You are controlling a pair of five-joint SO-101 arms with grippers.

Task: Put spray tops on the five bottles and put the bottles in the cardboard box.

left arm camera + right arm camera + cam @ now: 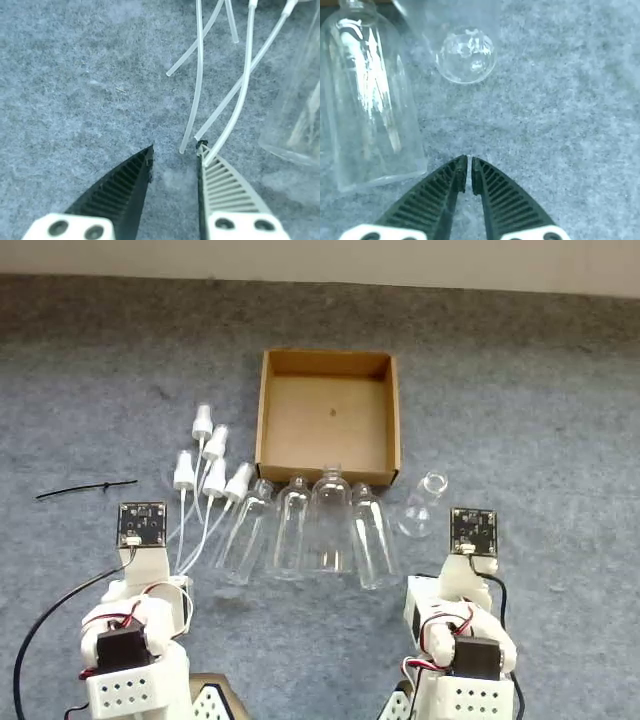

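Bottles: four clear bottles (330,525) lie side by side on the worktop (540,390), necks pointing at the front wall of the cardboard box (320,435). None of them has a top on.
Fifth bottle: the fifth bottle (422,508) is apart from the row, on the right arm's side. It seems to stand upright with its mouth open, and the right wrist view looks onto its round end (466,54).
Spray tops: five white spray tops (213,477) are clustered beside the row on the left arm's side. Their thin dip tubes (245,85) trail back toward that arm.
Box: it is open and holds nothing.
Left gripper: the left gripper (175,147) is low over the worktop with its jaws apart. The tube ends lie just off its tips, and it holds nothing.
Right gripper: the right gripper (469,160) has its jaws almost together on nothing. It is near the base of the end bottle of the row (370,100).
Nearby: a black tie (85,489) lies well to the side of the tops.
Step in hand: this looks like the very start, with no top fitted and nothing boxed.
Next move: likely the left arm picks up a top by its head rather than by its limp tube. The right arm would steady a bottle, perhaps the upright one. The tube then has to be threaded down a narrow neck.
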